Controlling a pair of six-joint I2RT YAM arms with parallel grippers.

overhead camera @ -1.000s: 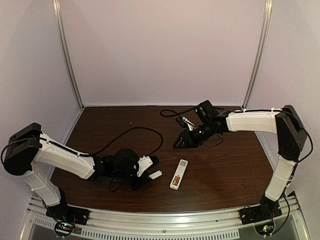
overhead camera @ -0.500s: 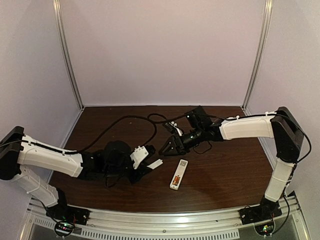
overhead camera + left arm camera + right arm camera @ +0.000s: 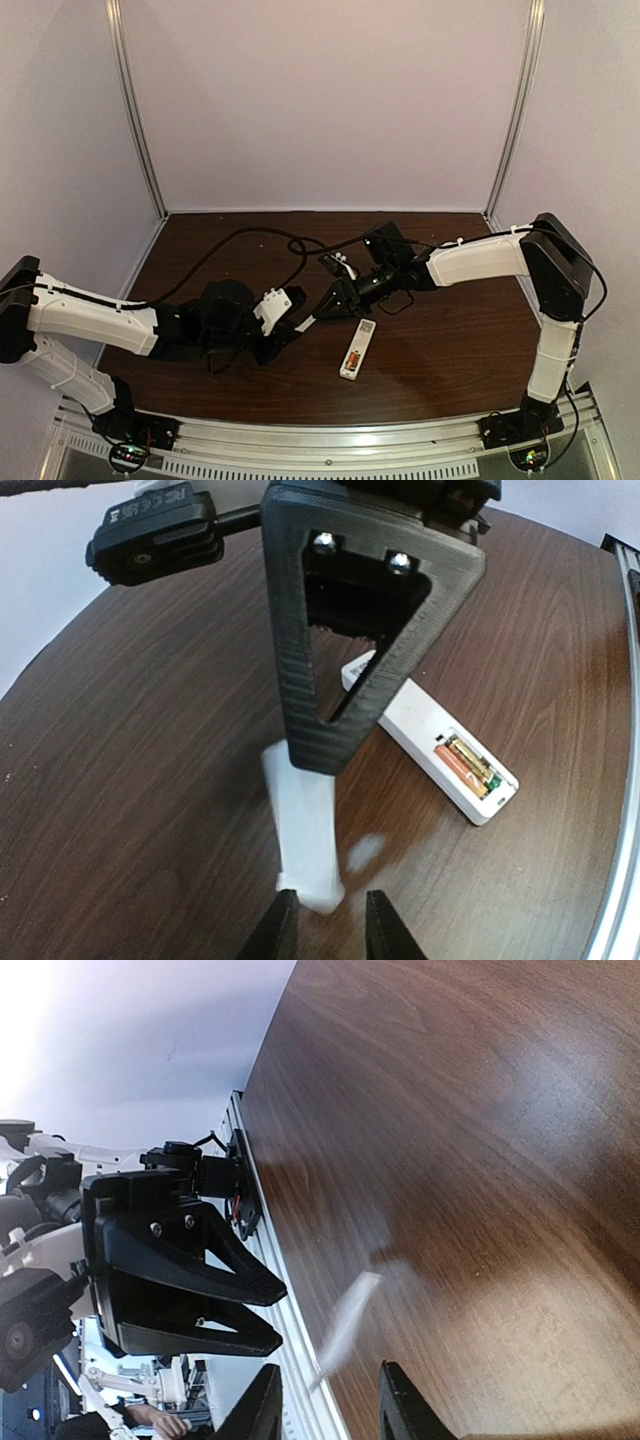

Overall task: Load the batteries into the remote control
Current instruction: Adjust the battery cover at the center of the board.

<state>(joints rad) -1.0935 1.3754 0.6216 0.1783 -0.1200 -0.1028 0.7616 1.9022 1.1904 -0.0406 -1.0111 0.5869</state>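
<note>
The remote control lies face down right of centre, with its compartment open. Both orange-and-gold batteries sit inside it. A small white cover plate hangs blurred just above the table. Its near end is at the tips of my left gripper, which is open. My right gripper reaches in from the right. It is open, its jaws standing either side of the plate's other end without pinching it. One of its fingers overlaps the plate.
Black cables loop over the back of the brown table. The metal rail with both arm bases runs along the near edge. Purple walls close in the back and sides.
The right arm swung left from the back right until its jaws reached the cover plate; they widened, then narrowed. The left gripper carried the plate a little away from the near edge.
</note>
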